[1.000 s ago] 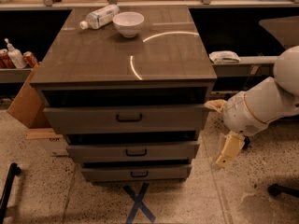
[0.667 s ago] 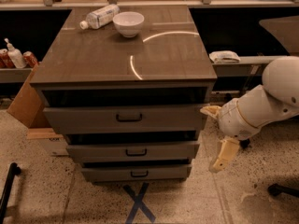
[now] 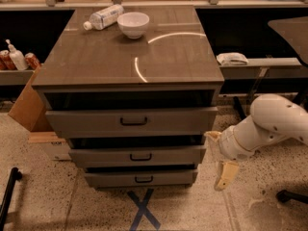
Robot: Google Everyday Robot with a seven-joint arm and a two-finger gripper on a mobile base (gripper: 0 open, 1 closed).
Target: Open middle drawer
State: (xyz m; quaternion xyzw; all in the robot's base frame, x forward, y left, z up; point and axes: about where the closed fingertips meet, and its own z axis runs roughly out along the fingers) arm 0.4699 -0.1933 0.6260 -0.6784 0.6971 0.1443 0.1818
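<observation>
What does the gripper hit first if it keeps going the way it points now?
Likely the speckled floor: the gripper, beside the cabinet, points roughly downward. The middle drawer lies sideways of it, off that line. Depth is unclear.

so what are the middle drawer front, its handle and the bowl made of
Middle drawer: likely laminate or painted wood, matte grey-brown, flat, no grain showing. Handle: black bar, probably metal. Bowl: smooth white, ceramic or plastic. The gripper hangs right of the drawer, off the handle.
</observation>
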